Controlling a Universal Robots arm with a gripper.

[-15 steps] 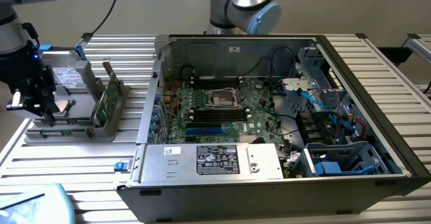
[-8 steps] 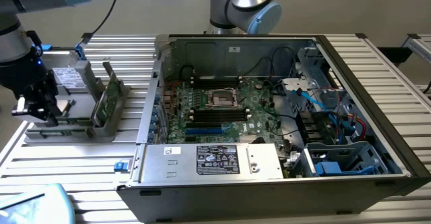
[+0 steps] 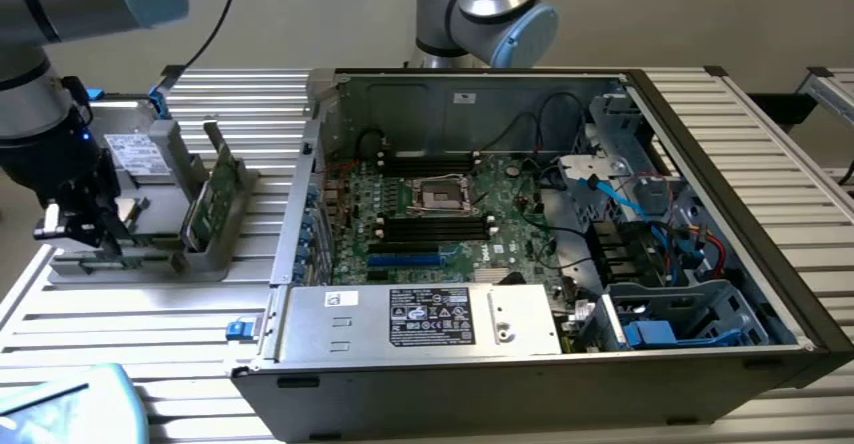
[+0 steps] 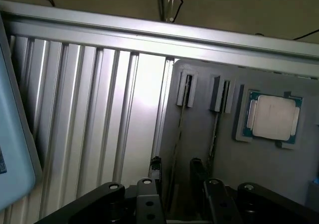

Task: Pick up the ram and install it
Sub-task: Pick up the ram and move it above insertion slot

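Two ram sticks stand on edge in a grey holder (image 3: 214,249) on the exterior view's left; the nearer ram (image 3: 200,209) shows green. In the wrist view each ram is a thin edge-on line running from its end post; one ram (image 4: 178,134) runs down between my two black fingers (image 4: 155,167). My gripper (image 4: 176,168) is open, one finger on either side of that stick and holding nothing. In the exterior view my gripper (image 3: 83,226) hangs low over the holder's left end. The black memory slots (image 3: 427,229) lie on the motherboard inside the open case.
The open computer case (image 3: 747,164) takes up the centre, with a processor socket (image 3: 441,194), cables and a power supply (image 3: 441,316). A square silver processor (image 4: 273,117) sits in the holder beside the sticks. A second arm (image 3: 481,4) stands behind the case. Ribbed aluminium table (image 4: 99,124) lies around.
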